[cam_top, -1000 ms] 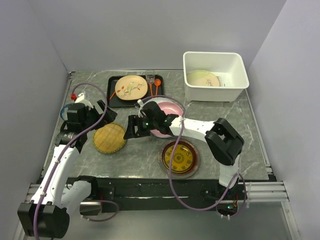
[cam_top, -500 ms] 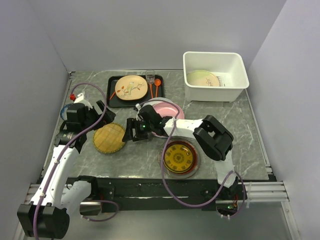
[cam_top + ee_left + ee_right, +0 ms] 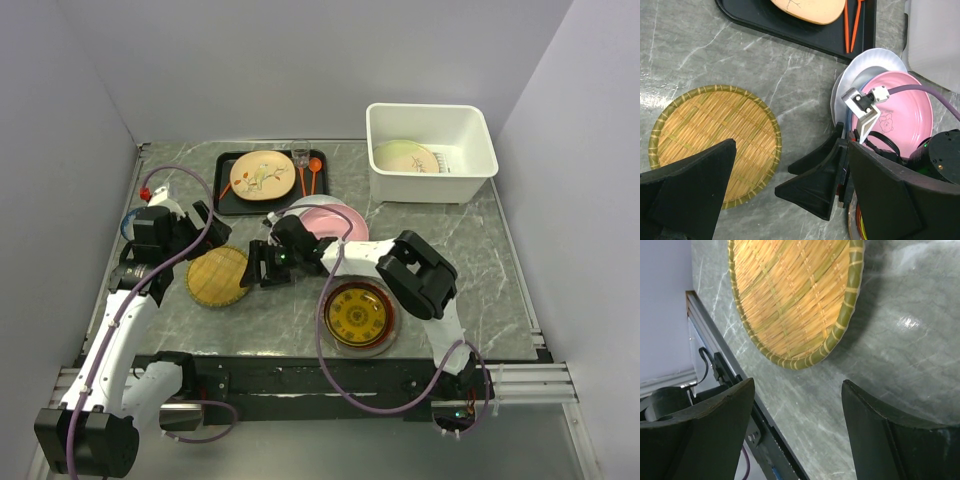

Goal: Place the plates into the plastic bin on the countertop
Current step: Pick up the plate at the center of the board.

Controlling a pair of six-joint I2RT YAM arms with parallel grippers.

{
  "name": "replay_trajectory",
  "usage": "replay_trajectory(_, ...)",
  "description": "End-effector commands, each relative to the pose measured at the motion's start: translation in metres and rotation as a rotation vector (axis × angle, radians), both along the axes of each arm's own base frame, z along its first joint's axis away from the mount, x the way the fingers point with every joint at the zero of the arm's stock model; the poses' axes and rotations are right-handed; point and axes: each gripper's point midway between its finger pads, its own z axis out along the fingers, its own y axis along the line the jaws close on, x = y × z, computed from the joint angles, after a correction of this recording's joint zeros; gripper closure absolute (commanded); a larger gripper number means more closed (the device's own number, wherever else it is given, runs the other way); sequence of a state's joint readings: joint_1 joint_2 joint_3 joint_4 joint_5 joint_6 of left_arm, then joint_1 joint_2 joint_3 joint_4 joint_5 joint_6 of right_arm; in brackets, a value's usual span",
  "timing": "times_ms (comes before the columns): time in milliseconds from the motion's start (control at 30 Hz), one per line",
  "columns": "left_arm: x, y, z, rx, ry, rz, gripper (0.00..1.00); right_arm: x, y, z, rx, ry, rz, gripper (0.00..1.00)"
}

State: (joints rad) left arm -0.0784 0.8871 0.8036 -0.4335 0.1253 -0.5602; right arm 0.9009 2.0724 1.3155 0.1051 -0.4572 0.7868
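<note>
The plates are round, so none has a long axis; those outside the bin lie flat, face up. The pink plate (image 3: 338, 222) rests on the white plate (image 3: 297, 206) in the middle of the countertop (image 3: 480, 290), offset so that the white rim shows at its far left. The gold-patterned dark red plate (image 3: 358, 315) sits near the front edge. The cream floral plate (image 3: 262, 175) lies on the black tray (image 3: 224, 200) at the back, and the woven bamboo plate (image 3: 218, 277) lies to the left. The lime green plate (image 3: 405, 157) is inside the plastic bin (image 3: 430, 108), which stands mouth up at the back right, its long side running left to right.

The right arm stretches low and leftward across the counter. The right gripper (image 3: 255, 268) points at the bamboo plate's right rim, fingers spread wide with nothing between them. The left arm is bent at the elbow. The left gripper (image 3: 208, 228) hangs above the bamboo plate's far edge, angled down, its jaws wide and empty.
</note>
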Motion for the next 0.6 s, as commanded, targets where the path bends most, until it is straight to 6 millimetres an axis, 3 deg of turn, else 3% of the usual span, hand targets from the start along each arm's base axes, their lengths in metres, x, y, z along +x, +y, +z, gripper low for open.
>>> replay_trajectory(0, 0.002, 0.002, 0.018, 0.016, -0.061, -0.003, 0.01, 0.015, 0.020, 0.021, 0.057, -0.058, -0.028, 0.24)
replay_trajectory(567, 0.000, 0.002, 0.021, 0.013, -0.077, -0.003, 0.01, 0.033, 0.025, -0.002, 0.010, -0.071, -0.155, 0.29)
